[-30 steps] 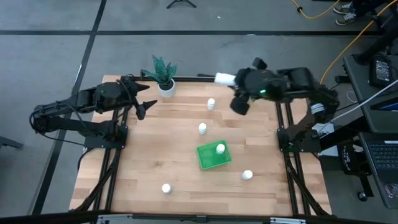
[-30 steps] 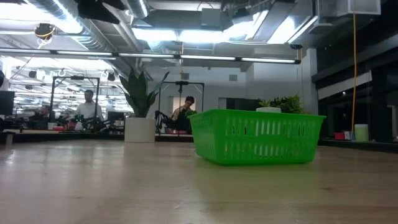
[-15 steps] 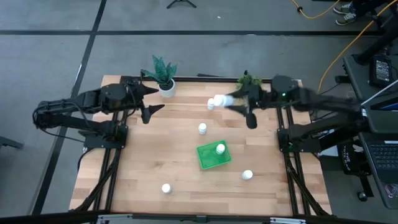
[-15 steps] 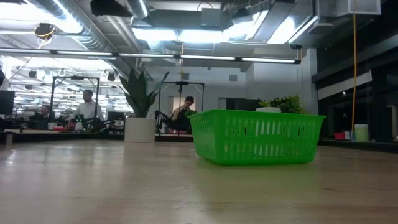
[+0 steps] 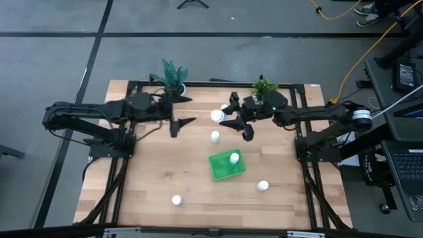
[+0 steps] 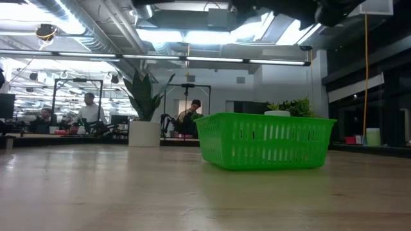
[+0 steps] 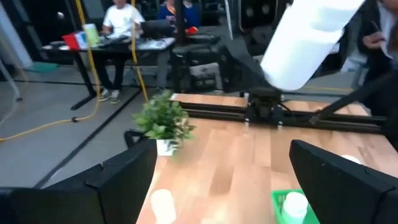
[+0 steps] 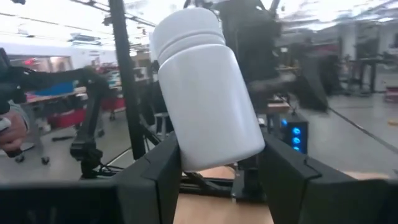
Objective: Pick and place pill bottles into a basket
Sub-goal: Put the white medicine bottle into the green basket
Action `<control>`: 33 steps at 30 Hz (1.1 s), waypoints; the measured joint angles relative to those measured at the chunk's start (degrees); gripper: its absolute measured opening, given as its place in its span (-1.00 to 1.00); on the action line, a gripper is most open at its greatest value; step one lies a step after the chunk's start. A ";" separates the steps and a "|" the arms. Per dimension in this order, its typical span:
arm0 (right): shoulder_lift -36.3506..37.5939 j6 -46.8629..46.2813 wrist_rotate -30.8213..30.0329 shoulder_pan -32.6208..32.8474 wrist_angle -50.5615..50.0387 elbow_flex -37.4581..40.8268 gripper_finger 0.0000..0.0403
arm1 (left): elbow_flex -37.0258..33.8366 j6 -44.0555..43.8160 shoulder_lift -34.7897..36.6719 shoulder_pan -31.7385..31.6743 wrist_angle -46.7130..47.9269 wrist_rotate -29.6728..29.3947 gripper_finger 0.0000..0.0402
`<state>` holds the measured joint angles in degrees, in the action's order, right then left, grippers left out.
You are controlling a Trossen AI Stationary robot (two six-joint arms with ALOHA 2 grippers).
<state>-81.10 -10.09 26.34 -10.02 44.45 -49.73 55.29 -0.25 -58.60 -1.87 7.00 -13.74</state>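
Observation:
My right gripper (image 5: 225,118) is shut on a white pill bottle (image 5: 216,116), held above the far middle of the table; the bottle fills the right wrist view (image 8: 208,87). My left gripper (image 5: 181,112) is open and empty, just left of that bottle, which shows ahead of it in the left wrist view (image 7: 311,37). The green basket (image 5: 221,168) stands on the table's middle and holds one bottle (image 5: 234,158) upright. Four more bottles stand on the wood: two (image 5: 215,136) beyond the basket, one (image 5: 263,186) at its near right, one (image 5: 176,199) near the front edge. My right gripper pinches the bottle's lower body (image 8: 217,146) between its two fingers (image 8: 155,180), the capped end pointing away from the wrist. The fingers reach in about level from the table's right side. The bottle is tilted and lifted clear of the table.
A plant in a white pot (image 5: 176,92) stands at the far left and a small green plant (image 5: 264,86) at the far edge. In the low view the basket (image 6: 266,141) stands mid-table. People sit at desks in the room beyond.
My right gripper has carried the bottle from near the far edge toward the table's left and near side, stretching out over the wood. My left gripper has moved toward the table's right, closer to the bottle, its fingers staying open.

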 joint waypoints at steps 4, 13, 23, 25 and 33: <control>-3.62 1.18 3.65 -0.74 0.75 -2.96 -0.13 | 0.00 0.45 -4.63 0.45 -6.75 1.03 0.83; -4.41 1.40 5.44 -4.08 3.30 -3.43 -0.13 | 3.30 1.02 -8.08 2.33 -11.94 0.60 0.83; -8.87 -0.34 6.95 -6.27 7.19 -3.41 -0.13 | 6.93 0.12 -10.88 2.60 -12.01 0.44 0.83; -10.04 -1.63 7.02 -6.27 9.65 -3.41 -0.13 | 6.93 -0.09 -11.54 2.60 -11.82 0.80 0.83; -12.08 -3.13 8.28 -6.27 10.64 -3.41 -0.13 | 6.93 -2.83 -11.65 2.60 -8.42 -0.03 0.83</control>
<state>-93.18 -13.21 34.62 -16.29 55.09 -53.15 62.22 -3.09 -70.25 0.73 -1.42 -13.77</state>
